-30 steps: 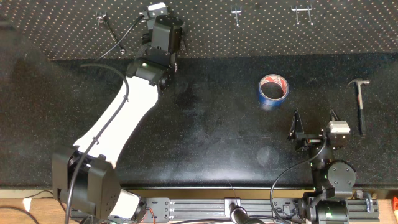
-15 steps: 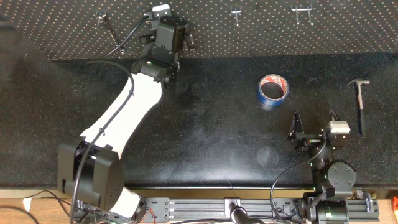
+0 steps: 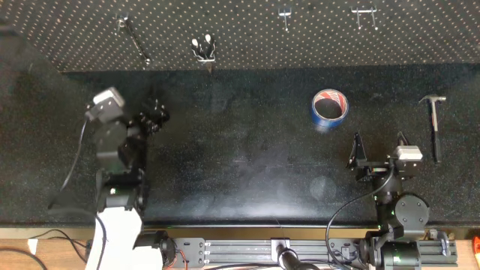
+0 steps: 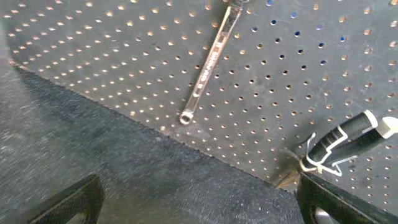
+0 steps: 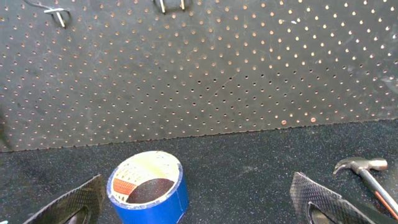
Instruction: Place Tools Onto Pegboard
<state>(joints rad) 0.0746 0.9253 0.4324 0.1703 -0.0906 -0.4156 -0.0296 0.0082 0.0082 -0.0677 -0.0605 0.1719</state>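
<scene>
Wrench (image 3: 133, 37) and black-handled tool (image 3: 203, 49) hang on the pegboard (image 3: 300, 45). Before it, tape (image 3: 330, 107) and hammer (image 3: 433, 127) lie on the bench (image 3: 247, 150). Left hand (image 3: 154, 114) and right hand (image 3: 379, 150) are both wide and empty.

L arm (image 3: 120, 154): black joint housings; white lower link (image 3: 114, 232); pale grey cam block (image 3: 106, 102) at wrist; thin black cable (image 3: 73, 169) trailing off one side.
L gripper (image 3: 154, 116): black, fingers matt.
R arm (image 3: 401, 206): all black, rounded joint housings; white cam block (image 3: 409, 154); black cable (image 3: 346, 210) curving to base.
R gripper (image 3: 379, 150): two black tapered fingers (image 5: 323, 198), fine textured faces.
Base rail (image 3: 225, 247): silver-grey slotted extrusion.
</scene>
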